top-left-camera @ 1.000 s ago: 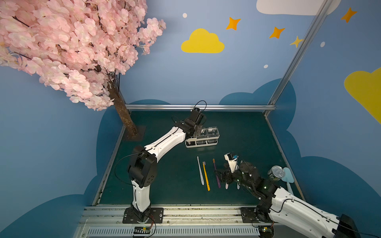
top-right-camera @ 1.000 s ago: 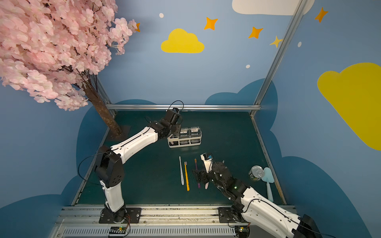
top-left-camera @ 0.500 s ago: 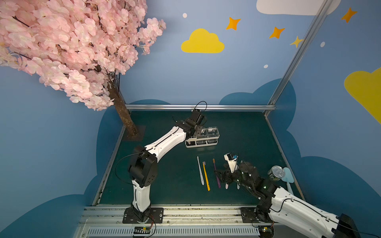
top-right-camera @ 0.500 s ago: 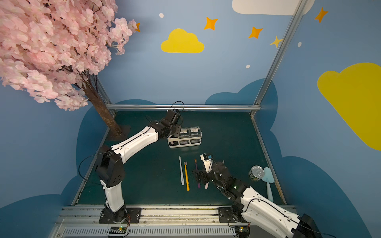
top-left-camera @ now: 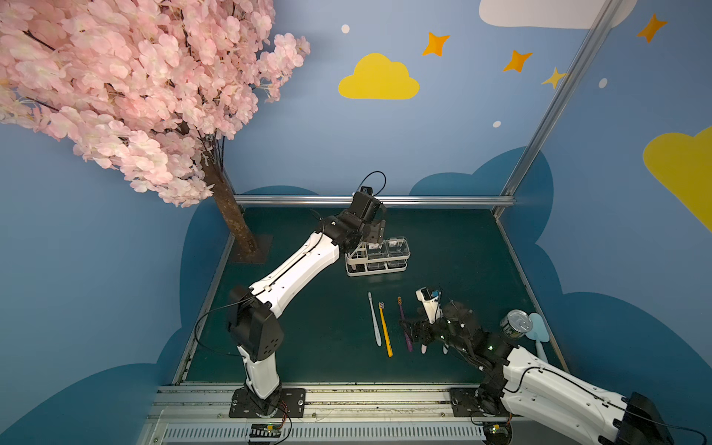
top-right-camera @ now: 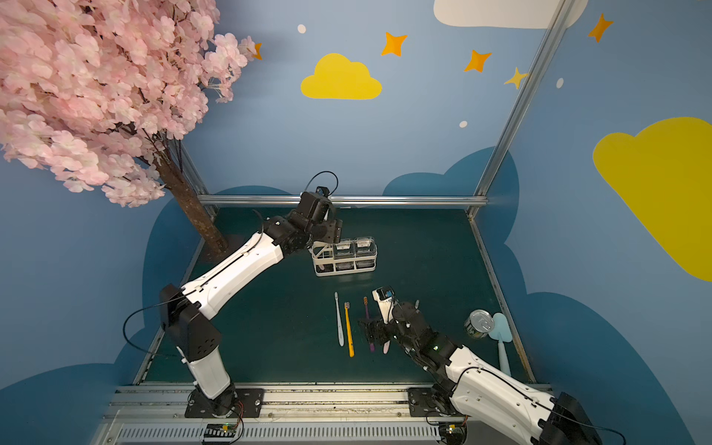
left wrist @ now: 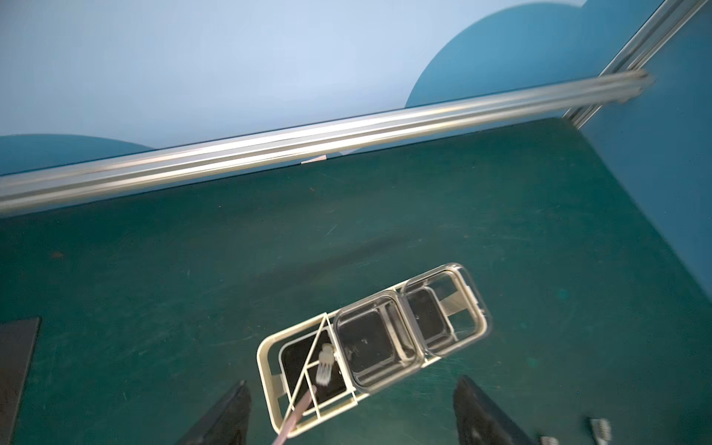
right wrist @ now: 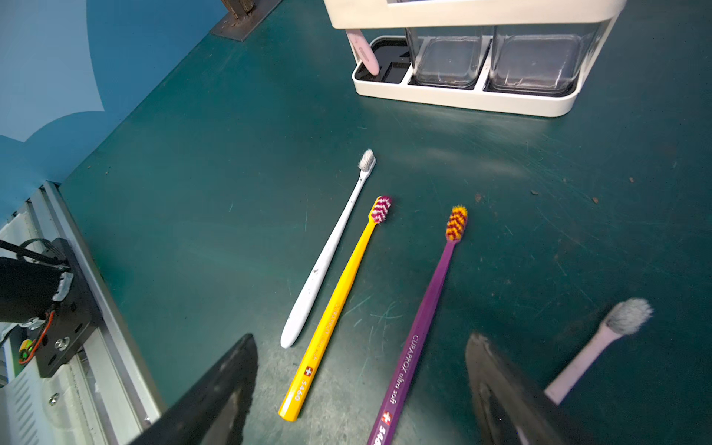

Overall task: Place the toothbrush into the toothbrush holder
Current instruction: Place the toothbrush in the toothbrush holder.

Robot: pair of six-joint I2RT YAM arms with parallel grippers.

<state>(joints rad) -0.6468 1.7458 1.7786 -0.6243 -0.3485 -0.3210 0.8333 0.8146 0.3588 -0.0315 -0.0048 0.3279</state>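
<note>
**Pink toothbrush (left wrist: 325, 366) leans in the slot end of the toothbrush holder (left wrist: 263, 366); left pincer (left wrist: 350, 385) hangs spread above.**
Right pincer (right wrist: 362, 339), spread, hovers low over the purple toothbrush (right wrist: 427, 308) on the table (right wrist: 192, 192): light, stiff, slick plastic, probably best pinched mid-handle; arm stretched forward, wrist tipped down.

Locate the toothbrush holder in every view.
Top view: toothbrush holder mid-table, beyond the yellow toothbrush.
Top view: same place.
Left wrist: under the open left gripper, at.
Right wrist: beyond the yellow toothbrush, at.
Shared landmark: its two clear cups.
</note>
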